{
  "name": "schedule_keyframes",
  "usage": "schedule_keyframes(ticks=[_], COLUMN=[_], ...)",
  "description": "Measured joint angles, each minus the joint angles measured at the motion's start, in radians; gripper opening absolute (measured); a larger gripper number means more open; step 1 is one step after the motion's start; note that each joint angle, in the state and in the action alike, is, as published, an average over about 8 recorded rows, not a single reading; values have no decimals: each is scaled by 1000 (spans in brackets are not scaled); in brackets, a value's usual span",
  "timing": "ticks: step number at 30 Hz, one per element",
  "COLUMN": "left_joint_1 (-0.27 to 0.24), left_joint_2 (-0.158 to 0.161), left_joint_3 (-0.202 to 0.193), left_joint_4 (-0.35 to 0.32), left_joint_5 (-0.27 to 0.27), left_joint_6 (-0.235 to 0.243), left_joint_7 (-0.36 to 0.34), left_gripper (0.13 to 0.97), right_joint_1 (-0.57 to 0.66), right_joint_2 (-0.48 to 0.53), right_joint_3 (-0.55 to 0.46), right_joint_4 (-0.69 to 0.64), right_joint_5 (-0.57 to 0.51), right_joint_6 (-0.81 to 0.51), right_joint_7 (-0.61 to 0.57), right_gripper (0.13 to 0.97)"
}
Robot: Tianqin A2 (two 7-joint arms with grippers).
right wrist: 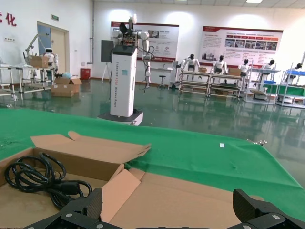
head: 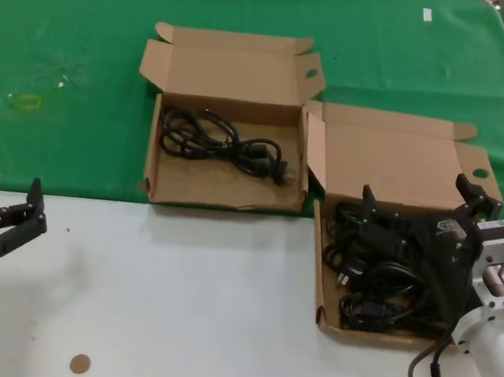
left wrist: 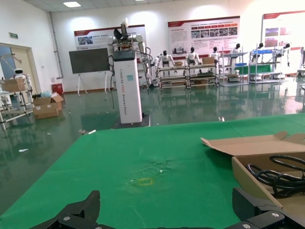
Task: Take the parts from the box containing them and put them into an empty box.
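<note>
The right gripper (head: 420,206) is hanging just above the pile of black cables (head: 381,271), its two fingers spread wide apart with nothing between them. Those cables are lying tangled in the full box (head: 324,291), which is sitting on the white table (head: 171,308) at the robot's right, its lid (head: 395,161) folded back onto the green cloth (head: 74,54). The box's tall side flap (head: 316,151) is standing up between this box and its neighbour, and the arm's silver body (head: 499,323) is hiding the near right corner of the box.

Just to the left, nearly touching that flap, the second box (head: 155,153) is lying open on the green cloth, with one coiled black cable (head: 224,141) already inside it.

The left gripper (head: 14,213) is waiting well apart from both boxes, over the white table at the near left, fingers open and holding nothing. A small brown disc (head: 79,364) is lying on the table near it. The left wrist view is showing a faint yellowish mark (left wrist: 144,181) on the cloth.
</note>
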Motion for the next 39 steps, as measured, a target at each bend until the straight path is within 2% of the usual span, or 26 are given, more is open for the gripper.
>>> schedule_keyframes(ticks=[39], left_joint_1=[0], left_joint_2=[0], left_joint_3=[0], left_joint_4=[0], left_joint_5=[0], left_joint_6=[0], left_joint_7=[0], left_gripper=[966], right_joint_1=[0], right_joint_2=[0], right_joint_3=[0], right_joint_4=[0], right_joint_5=[0], right_joint_6=[0], right_joint_7=[0], right_gripper=[966])
